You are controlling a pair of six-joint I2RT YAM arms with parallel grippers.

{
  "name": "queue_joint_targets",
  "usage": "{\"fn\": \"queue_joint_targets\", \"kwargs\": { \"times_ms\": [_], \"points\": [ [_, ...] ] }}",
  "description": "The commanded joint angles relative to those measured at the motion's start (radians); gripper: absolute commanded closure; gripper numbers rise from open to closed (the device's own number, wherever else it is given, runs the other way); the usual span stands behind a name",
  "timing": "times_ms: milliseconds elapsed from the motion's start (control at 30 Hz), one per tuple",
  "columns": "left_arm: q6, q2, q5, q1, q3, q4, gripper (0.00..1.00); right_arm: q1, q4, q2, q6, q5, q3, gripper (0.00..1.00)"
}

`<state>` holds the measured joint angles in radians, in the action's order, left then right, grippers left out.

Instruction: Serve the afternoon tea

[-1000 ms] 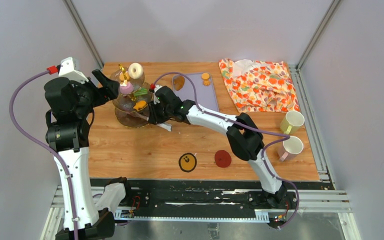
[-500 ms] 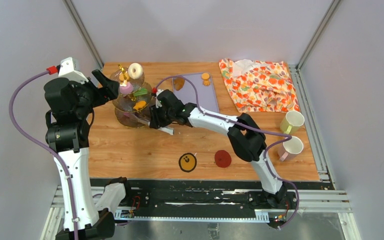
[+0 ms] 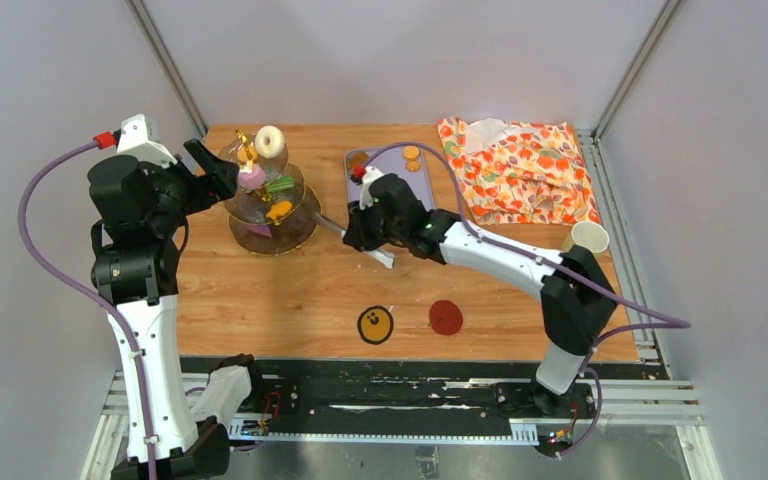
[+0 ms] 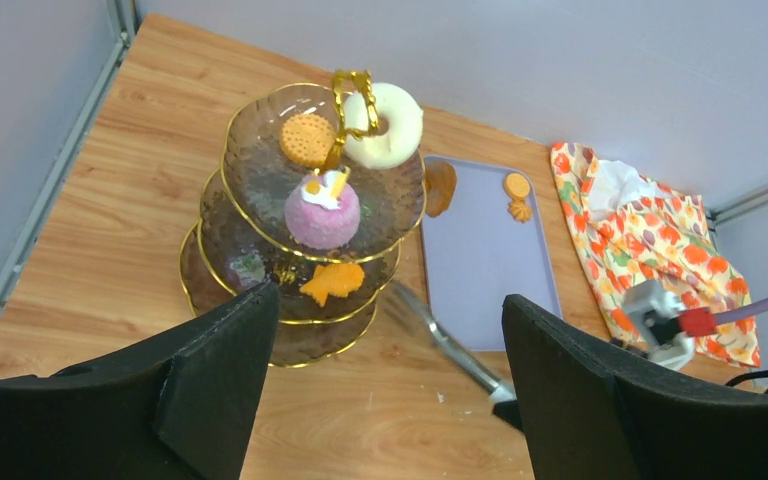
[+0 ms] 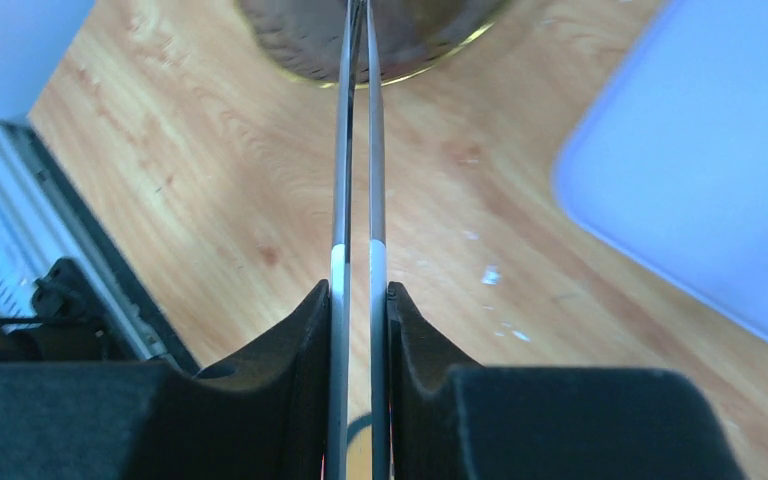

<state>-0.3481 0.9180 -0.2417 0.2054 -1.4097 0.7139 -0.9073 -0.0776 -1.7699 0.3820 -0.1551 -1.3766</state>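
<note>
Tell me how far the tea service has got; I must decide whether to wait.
Done: the stand carries a donut, a cake and biscuits. In hand: the right gripper is shut on the tongs, pinched together with nothing seen in them, near the stand. Left: two loose biscuits lie on the tray, and a mug sits off to the right, likely unserved.

Upper left of top view: blocked by tiered stand [image 3: 265,195], with left gripper [image 3: 218,172] spread wide just beside it. Centre: right gripper [image 3: 360,235] clamped on tongs [image 3: 330,226], lying across the gap between stand and lilac tray [image 3: 418,190]. Upper right: crumpled cloth [image 3: 520,170], mug [image 3: 588,237] at the edge. Lower centre: open passage over table [image 3: 260,300], only two flat discs [image 3: 375,324].
</note>
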Motion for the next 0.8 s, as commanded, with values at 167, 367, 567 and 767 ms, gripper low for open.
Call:
{"fn": "queue_joint_targets", "kwargs": {
  "times_ms": [167,367,567,767],
  "points": [
    [0.005,-0.007,-0.005,-0.005,0.0,-0.006,0.14,0.197,-0.017,0.109,-0.082,0.14,0.089,0.99],
    [0.008,-0.011,-0.002,-0.005,0.003,-0.006,0.14,0.263,-0.132,0.062,-0.155,0.264,0.046,0.99],
    [0.005,-0.006,-0.004,-0.006,0.005,-0.006,0.14,0.297,-0.186,-0.008,-0.215,0.36,0.016,0.83],
    [0.007,-0.007,-0.002,-0.006,0.0,-0.006,0.14,0.314,-0.195,-0.069,-0.232,0.384,-0.023,0.73]
  ]
}}
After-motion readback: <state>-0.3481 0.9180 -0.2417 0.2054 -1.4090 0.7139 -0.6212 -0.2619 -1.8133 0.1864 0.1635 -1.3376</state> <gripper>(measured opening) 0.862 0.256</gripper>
